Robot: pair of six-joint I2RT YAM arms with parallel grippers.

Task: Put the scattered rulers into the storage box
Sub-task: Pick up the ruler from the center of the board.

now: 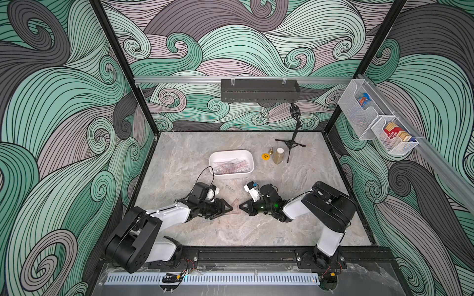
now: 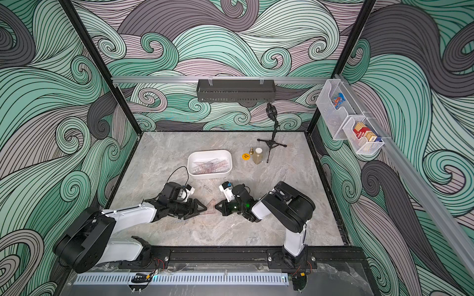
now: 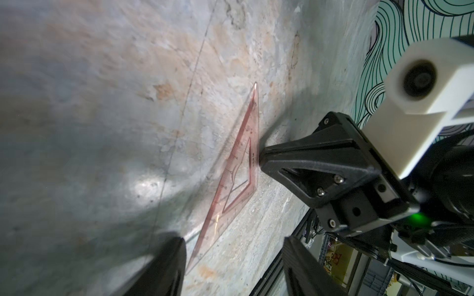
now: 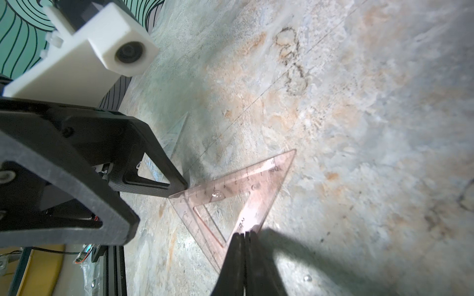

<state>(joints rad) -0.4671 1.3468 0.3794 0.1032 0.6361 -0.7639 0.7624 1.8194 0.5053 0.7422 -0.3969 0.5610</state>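
A pinkish see-through triangle ruler [image 1: 234, 206] [image 2: 211, 205] is held tilted over the marble table between my two grippers. My left gripper [image 3: 234, 266] [image 1: 226, 205] is open, and one corner of the triangle [image 3: 238, 174] reaches into the gap between its fingers. My right gripper [image 4: 242, 237] [image 1: 241, 206] is shut, its tips holding the opposite edge of the triangle [image 4: 230, 194]. A second, bluish-clear triangle [image 4: 174, 135] lies partly hidden behind the left gripper [image 4: 154, 210]. Behind the grippers sits the white storage box [image 1: 252, 160] [image 2: 230, 160], with several rulers [image 1: 230, 167] lying in it.
Right of the box stand a yellow disc [image 1: 265, 156], a small brass bell [image 1: 270, 150], an amber bottle [image 1: 278, 156] and a black tripod stand [image 1: 292, 143]. A dark perforated tray [image 1: 260, 91] hangs on the back wall, and wire baskets [image 1: 379, 123] hang on the right wall.
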